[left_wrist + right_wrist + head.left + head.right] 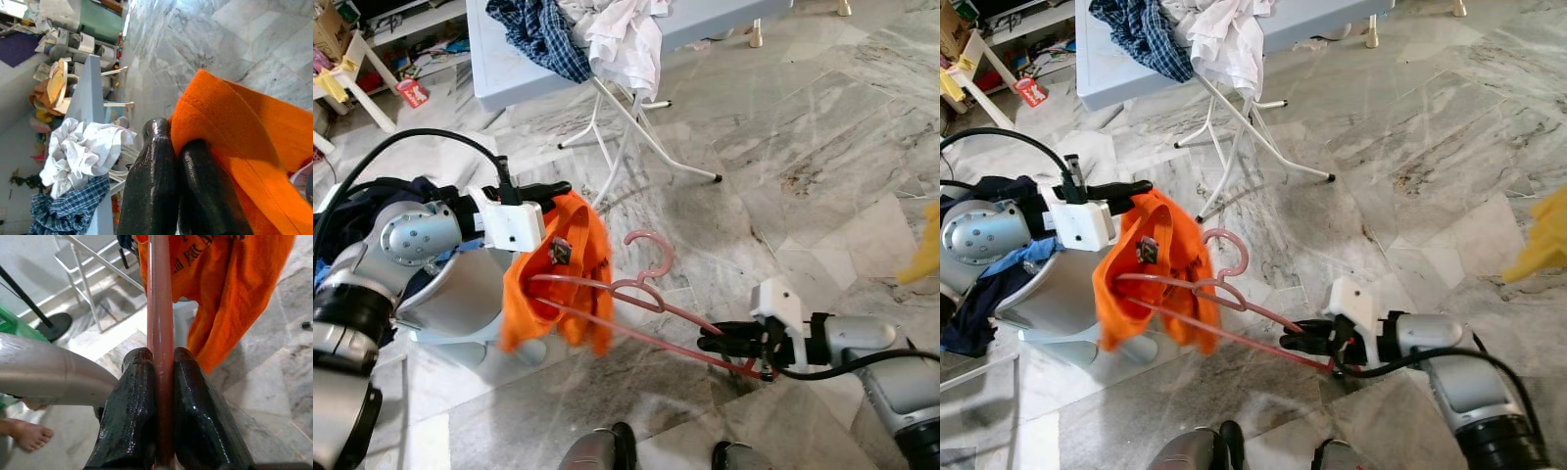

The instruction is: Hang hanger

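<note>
Hanger [636, 294], pink, is held low over the floor, right claw [717, 343] clamped on one end, left claw [553, 191] pinching the orange shirt [558, 284] partly threaded on it; dressing looks unfinished, and hanging it up remains.

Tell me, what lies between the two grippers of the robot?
The pink hanger spans it: the right gripper clamps one end, the other runs into the orange shirt pinched by the left gripper. The left eye view shows this.

Ironing board [499, 73] bearing plaid shirt [540, 34], white cloth [626, 44].
</note>
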Tool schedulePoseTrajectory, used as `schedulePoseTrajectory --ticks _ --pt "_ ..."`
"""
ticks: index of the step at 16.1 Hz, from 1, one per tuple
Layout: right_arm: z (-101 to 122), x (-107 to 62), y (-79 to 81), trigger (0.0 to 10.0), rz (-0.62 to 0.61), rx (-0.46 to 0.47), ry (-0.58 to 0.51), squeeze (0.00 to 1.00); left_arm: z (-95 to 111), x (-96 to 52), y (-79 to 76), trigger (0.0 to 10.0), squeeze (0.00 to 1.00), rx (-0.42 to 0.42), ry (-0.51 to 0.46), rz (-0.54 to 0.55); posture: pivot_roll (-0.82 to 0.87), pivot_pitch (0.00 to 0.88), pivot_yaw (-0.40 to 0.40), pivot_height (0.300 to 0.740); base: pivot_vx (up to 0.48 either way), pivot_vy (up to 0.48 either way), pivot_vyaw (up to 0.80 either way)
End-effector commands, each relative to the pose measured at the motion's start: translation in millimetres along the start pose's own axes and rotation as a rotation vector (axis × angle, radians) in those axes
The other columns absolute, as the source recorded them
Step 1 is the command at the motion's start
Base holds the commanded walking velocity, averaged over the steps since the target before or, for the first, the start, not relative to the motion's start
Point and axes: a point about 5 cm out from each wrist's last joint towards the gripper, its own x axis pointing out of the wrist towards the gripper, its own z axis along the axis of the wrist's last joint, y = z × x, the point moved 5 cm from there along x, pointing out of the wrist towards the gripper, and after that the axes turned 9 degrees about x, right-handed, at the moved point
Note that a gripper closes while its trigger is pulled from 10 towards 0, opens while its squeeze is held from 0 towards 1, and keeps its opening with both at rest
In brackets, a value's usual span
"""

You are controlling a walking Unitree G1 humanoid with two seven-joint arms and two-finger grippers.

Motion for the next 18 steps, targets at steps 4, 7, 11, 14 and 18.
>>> schedulePoseTrajectory --ticks 4,7,11,14,18 --pt "-14 -1.6 -8.6 10.0 -0.074 0.014 0.023 0.0 -14 -24.6 1.9 10.0 0.0 -0.018 0.095 0.026 0.09 0.175 0.136 0.74 0.0 0.0 0.0" --pt "-21 -3.6 -20.2 10.0 -0.167 0.008 0.04 0.0 -13 -30.7 10.1 10.0 0.0 -0.018 0.134 0.068 0.09 0.167 0.125 0.74 0.0 0.0 0.0" --pt "-16 6.5 -36.2 10.0 -0.303 0.076 -0.003 0.0 -9 -33.5 4.0 10.0 0.0 -0.107 0.195 0.174 0.09 0.163 0.122 0.74 0.0 0.0 0.0" --pt "-14 9.4 -36.8 10.0 -0.312 0.085 -0.009 0.0 -9 -33.0 -1.5 10.0 0.0 -0.14 0.215 0.188 0.08 0.163 0.122 0.74 0.0 0.0 0.0" --pt "-14 9.4 -36.8 10.0 -0.312 0.085 -0.009 0.0 -9 -33.0 -1.5 10.0 0.0 -0.14 0.215 0.188 0.08 0.163 0.122 0.74 0.0 0.0 0.0"
